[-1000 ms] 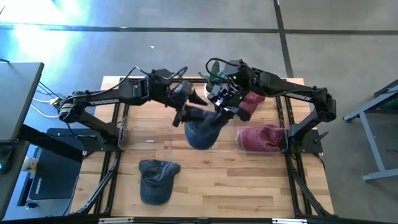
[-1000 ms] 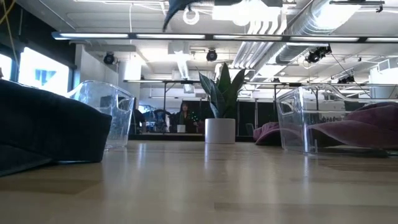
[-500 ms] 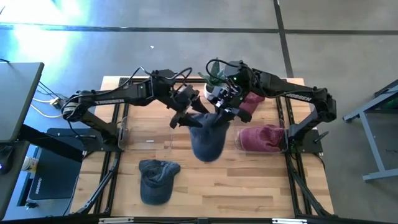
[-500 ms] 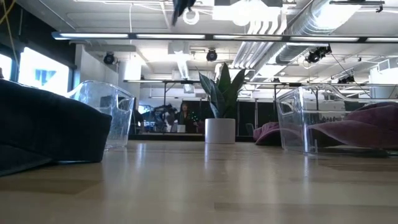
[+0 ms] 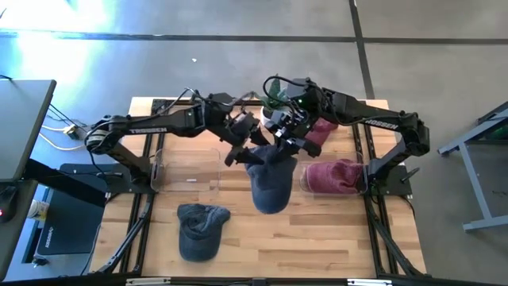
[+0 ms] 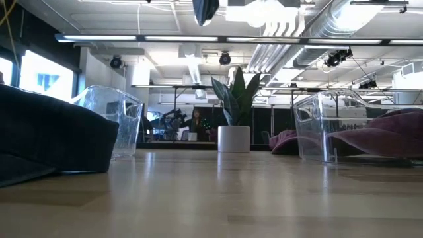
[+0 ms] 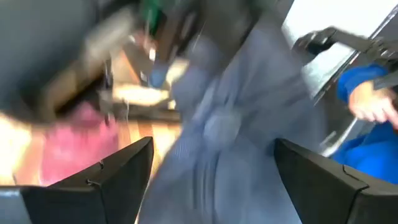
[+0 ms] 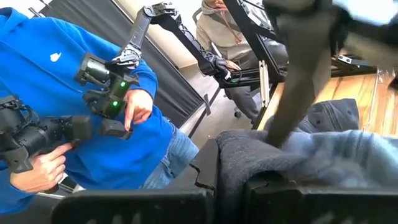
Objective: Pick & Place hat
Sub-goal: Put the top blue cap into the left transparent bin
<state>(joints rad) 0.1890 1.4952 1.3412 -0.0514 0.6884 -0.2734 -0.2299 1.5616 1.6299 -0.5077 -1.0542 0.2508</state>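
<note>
A blue-grey hat hangs in the air over the table's middle; its lower tip shows at the top of the low view. My right gripper is shut on its upper edge. My left gripper is open beside the hat's left side; in the left wrist view its fingers stand wide apart with the hat's crown and top button before them. A second grey hat lies on the table near the front. My right gripper pinches a dark fold of the hat's edge between its two fingers. The hat hangs below the gripper, clear of the table. My left gripper: I cannot tell whether its open fingers touch the hat.
A clear bin stands left of the middle. A clear bin with a maroon hat stands on the right, and another maroon hat lies behind it. A potted plant stands at the far edge. A person in blue stands beyond the table.
My left gripper has moved a little toward the table's near edge. The hat now hangs lower and longer below the right gripper.
</note>
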